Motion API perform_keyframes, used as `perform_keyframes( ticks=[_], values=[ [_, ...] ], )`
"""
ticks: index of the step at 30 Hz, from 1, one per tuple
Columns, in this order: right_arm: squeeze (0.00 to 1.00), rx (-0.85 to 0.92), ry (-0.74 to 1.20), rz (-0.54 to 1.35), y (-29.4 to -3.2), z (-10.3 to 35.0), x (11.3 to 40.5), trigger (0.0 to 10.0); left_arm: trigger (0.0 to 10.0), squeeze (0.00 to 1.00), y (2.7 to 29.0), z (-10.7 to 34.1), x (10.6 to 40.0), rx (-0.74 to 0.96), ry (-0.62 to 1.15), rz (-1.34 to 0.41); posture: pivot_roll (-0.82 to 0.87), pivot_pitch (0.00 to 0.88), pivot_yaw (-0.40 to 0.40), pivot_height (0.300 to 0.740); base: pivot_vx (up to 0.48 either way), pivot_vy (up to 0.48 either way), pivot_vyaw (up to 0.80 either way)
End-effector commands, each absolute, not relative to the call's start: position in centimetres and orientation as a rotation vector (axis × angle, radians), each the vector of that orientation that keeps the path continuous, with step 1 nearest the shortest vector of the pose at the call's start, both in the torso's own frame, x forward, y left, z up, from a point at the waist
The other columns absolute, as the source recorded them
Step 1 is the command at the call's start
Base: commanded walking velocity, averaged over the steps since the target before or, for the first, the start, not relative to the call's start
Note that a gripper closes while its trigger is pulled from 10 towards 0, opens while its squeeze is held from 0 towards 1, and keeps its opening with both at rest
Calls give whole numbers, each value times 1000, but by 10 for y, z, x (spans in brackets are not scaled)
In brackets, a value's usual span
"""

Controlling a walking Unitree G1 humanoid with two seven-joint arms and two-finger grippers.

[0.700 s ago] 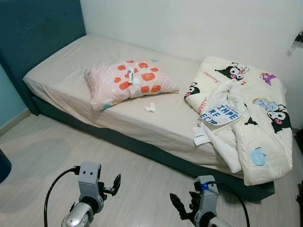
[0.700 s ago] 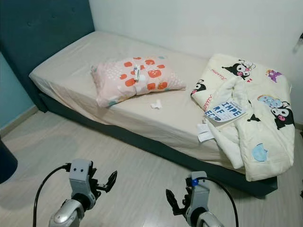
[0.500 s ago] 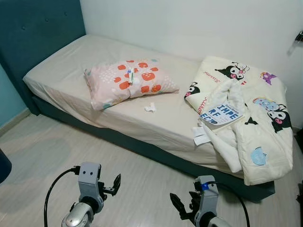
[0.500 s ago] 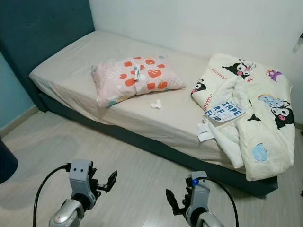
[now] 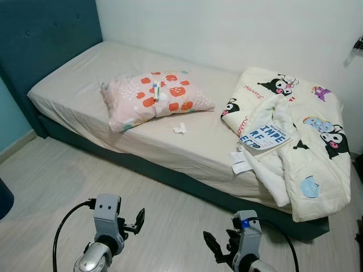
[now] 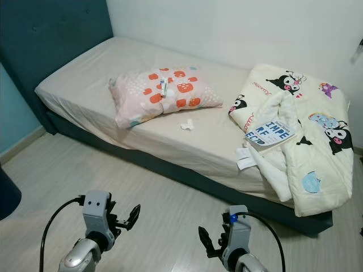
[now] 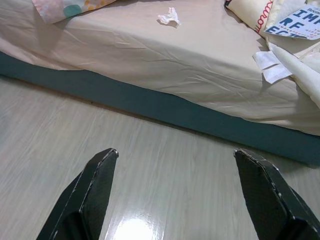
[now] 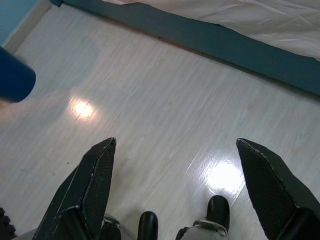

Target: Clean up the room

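A: Where do the grippers stand?

B: The left gripper point(image 7: 172, 192) and the right gripper point(image 8: 175, 190) are both held low over the pale wood floor point(image 5: 51, 175), in front of the bed point(image 5: 85, 85). Each has its 2 black fingers spread wide apart, and neither has hold of anything.

A: What lies on the bed?

B: A pink pillow point(image 5: 153, 99) with orange spots sits near the middle of the mattress, and a small tube point(image 5: 156, 89) rests on top of it. Just beside the pillow, toward the foot end, a crumpled white tissue point(image 5: 180, 129) lies on the sheet. A cartoon-print blanket point(image 5: 306, 141) is bunched at the foot end and hangs over the edge. A book point(image 5: 264, 137) with blue letters rests on the blanket, and white papers point(image 5: 240, 161) lie at the mattress edge just below it.

A: Anything else?

B: A dark blue round object point(image 8: 15, 80) stands on the floor, well apart from the bed.
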State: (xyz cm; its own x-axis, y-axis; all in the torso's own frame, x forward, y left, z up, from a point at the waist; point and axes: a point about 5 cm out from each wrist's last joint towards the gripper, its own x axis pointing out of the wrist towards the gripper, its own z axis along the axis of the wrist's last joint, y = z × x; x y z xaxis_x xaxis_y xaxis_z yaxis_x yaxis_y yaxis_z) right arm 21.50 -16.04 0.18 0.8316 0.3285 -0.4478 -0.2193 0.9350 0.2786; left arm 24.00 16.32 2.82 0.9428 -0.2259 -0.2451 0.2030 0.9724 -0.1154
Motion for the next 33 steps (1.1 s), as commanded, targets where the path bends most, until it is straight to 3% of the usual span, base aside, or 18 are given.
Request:
perform_keyframes(
  ticks=[1, 33],
  values=[
    [0, 227, 523, 287, -161, -1, 213, 10000, 10000, 0, 164, 22, 237, -96, 290, -217, -72, 123, -72, 740, 0, 0, 0],
    [0, 223, 527, 278, -163, -2, 215, 10000, 10000, 0, 163, 21, 239, -114, 291, -224, -72, 118, -77, 740, 0, 0, 0]
  ],
)
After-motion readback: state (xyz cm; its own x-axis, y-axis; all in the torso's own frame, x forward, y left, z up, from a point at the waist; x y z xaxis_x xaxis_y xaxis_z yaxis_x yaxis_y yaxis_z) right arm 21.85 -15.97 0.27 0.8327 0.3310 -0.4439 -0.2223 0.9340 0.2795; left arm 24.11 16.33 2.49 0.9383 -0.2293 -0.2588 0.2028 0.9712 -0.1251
